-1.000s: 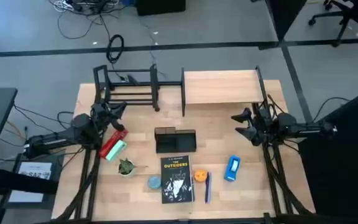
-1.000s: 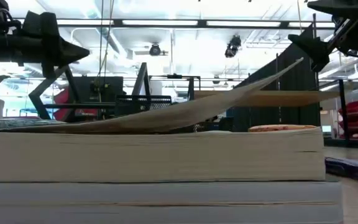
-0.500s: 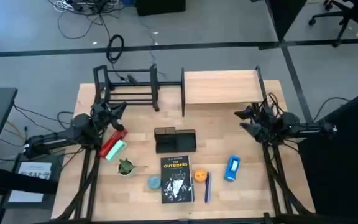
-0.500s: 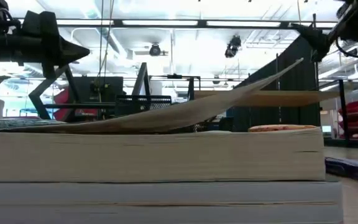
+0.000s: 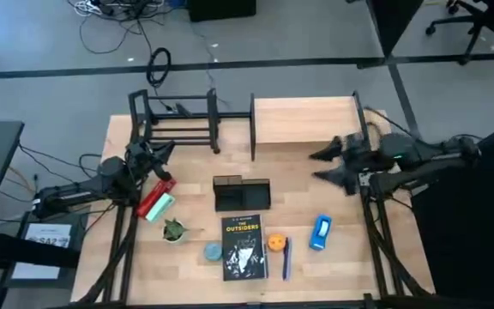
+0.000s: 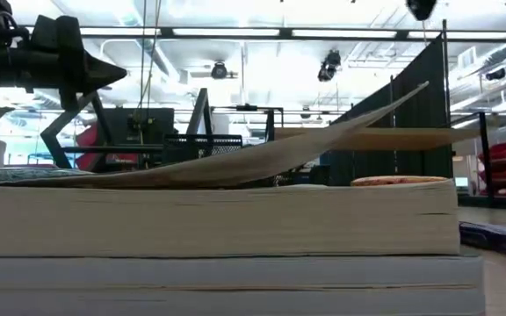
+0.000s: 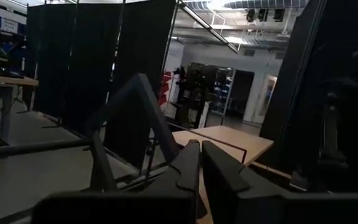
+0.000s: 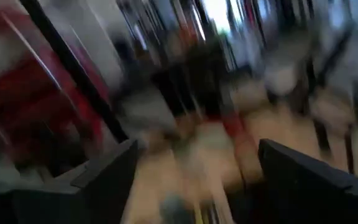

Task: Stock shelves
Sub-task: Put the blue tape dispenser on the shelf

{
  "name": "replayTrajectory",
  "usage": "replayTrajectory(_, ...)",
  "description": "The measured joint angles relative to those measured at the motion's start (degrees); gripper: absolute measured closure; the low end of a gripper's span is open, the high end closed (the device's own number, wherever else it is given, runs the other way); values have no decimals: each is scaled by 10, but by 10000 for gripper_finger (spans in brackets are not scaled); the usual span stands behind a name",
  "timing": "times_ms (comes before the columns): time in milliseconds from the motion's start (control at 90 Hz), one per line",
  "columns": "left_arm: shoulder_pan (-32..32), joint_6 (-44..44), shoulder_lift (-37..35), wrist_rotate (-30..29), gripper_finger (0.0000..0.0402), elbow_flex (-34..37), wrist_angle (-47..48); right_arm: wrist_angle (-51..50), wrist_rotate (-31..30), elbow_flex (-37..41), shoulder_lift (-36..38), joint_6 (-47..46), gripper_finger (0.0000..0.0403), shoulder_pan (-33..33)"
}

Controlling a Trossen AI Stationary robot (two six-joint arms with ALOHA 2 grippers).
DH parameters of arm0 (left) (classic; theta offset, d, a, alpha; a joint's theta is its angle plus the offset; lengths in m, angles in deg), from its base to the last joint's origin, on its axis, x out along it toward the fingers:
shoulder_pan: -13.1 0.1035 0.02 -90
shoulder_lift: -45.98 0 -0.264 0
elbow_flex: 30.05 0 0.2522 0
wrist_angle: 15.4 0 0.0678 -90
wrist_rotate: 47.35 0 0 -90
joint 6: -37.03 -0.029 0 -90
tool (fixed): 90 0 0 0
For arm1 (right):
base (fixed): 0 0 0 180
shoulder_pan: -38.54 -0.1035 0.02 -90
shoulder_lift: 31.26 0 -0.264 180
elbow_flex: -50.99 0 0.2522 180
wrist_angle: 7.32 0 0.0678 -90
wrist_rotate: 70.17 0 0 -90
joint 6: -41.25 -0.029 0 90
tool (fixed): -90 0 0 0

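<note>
The shelves stand along the table's far edge: the open black metal-tube rack [image 5: 174, 120] at the left and the light wood-board shelf [image 5: 305, 120] at the right. My left gripper [image 5: 163, 154] hovers shut near the rack's front left, above a red and green pack [image 5: 155, 204]; its closed fingers [image 7: 199, 165] hold nothing. My right gripper [image 5: 322, 166] hangs open in front of the wood shelf's right part, well above the table. Its fingers [image 8: 107, 174] stand wide apart with nothing between them, and that view is blurred.
A small black mesh organizer [image 5: 241, 193] sits mid-table. Near the front edge lie a book [image 5: 244, 246], a small plant [image 5: 174, 230], a blue round lid [image 5: 213, 251], an orange piece [image 5: 275, 243], a pen [image 5: 286, 257] and a blue object [image 5: 321, 232]. The book [image 6: 218, 219] fills the low view's foreground.
My right gripper has risen, leaving the low view through its top, and has swung a little toward the table's left and the wood shelf, staying open. Its wrist view is smeared by the motion.
</note>
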Motion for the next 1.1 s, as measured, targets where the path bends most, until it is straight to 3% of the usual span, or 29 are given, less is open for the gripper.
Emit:
replayTrajectory(133, 0, 0, 0, 0, 401, 0, 0, -171, -25, -125, -145, -106, 96, -56)
replayTrajectory(233, 0, 0, 0, 0, 401, 0, 0, -255, -64, -170, -220, -230, 96, -106)
replayTrajectory(489, 0, 0, 0, 0, 401, 0, 0, -292, -114, -184, -346, -664, 96, -258)
replayTrajectory(589, 0, 0, 0, 0, 401, 0, 0, -266, -116, -184, -397, -759, 96, -300)
replayTrajectory(756, 0, 0, 0, 0, 401, 0, 0, -176, -109, -184, -481, -782, 96, -311)
replayTrajectory(889, 0, 0, 0, 0, 401, 0, 0, -158, 54, -184, -512, -742, 96, -288)
replayTrajectory(933, 0, 0, 0, 0, 401, 0, 0, -150, 82, -184, -512, -740, 96, -284)
replayTrajectory(989, 0, 0, 0, 0, 401, 0, 0, -138, 75, -184, -508, -731, 96, -287)
replayTrajectory(1100, 0, 0, 0, 0, 401, 0, 0, -120, -3, -185, -494, -752, 96, -326)
